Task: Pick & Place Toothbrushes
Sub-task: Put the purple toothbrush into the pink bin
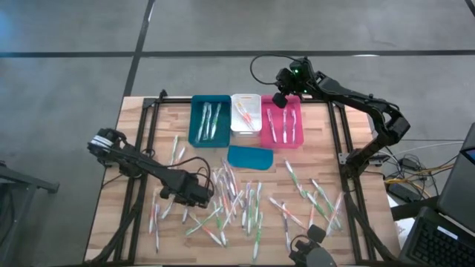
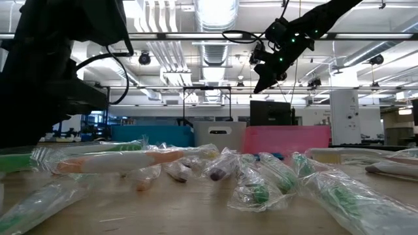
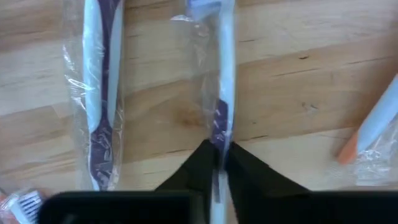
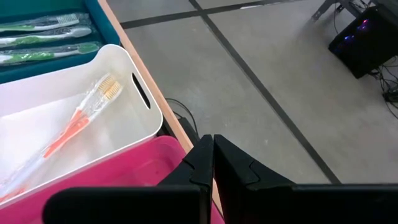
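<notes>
The left hand (image 3: 219, 155) is low over the worktop (image 1: 356, 222), its fingers clamped on a wrapped purple-and-white toothbrush (image 3: 221, 93) that lies flat on the wood beside a second purple one (image 3: 99, 106). Around it, dozens of wrapped toothbrushes (image 1: 245, 204) lie scattered (a few more already rest in the teal bin (image 1: 210, 121), white bin (image 1: 245, 113) and pink bin (image 1: 282, 123)). The right hand (image 4: 213, 158) hangs above the pink bin's far edge, fingers pressed together and empty.

Overhead camera looks down at a slant; low one looks level across the table (image 1: 133, 222); wrist cameras sit close, perhaps steeply downward.
</notes>
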Available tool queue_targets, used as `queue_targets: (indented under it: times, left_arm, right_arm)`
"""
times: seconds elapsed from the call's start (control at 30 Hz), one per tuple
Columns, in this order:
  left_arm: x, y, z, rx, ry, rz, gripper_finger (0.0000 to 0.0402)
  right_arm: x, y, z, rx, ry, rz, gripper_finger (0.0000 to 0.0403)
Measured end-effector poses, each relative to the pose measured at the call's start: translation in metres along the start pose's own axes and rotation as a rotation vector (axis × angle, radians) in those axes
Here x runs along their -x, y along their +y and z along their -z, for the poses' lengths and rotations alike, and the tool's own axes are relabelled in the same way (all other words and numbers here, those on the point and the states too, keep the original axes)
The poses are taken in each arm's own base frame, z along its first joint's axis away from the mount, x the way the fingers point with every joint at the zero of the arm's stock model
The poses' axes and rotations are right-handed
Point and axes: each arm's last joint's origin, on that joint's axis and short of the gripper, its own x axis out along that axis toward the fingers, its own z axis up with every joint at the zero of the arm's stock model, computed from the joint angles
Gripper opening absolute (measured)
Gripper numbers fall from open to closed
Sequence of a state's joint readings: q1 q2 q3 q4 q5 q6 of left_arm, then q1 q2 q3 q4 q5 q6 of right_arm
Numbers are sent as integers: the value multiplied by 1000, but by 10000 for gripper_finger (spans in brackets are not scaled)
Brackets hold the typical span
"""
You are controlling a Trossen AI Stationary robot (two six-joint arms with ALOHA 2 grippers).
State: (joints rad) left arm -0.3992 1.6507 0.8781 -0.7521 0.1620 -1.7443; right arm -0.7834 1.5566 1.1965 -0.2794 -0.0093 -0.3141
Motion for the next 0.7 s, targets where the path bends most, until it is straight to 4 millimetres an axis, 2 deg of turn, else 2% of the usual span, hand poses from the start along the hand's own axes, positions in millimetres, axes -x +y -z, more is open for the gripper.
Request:
queue_targets:
  times: [0.07, 0.17, 0.37, 0.5, 0.7]
  left_arm:
    - [5, 0, 1, -1, -6, 8, 17]
    - [14, 5, 0, 0, -61, 2, 14]
    - [52, 7, 0, -32, -231, 147, 16]
    - [77, 14, -1, -72, -429, 276, 12]
    - [105, 22, -7, -172, -854, 374, 18]
  right_arm:
    - [0, 0, 0, 0, 0, 0, 8]
    - [0, 0, 0, 0, 0, 0, 8]
    - [0, 2, 0, -12, -15, -44, 8]
    - [1, 7, -7, -15, -134, -260, 8]
    - [5, 19, -14, 14, -431, -755, 8]
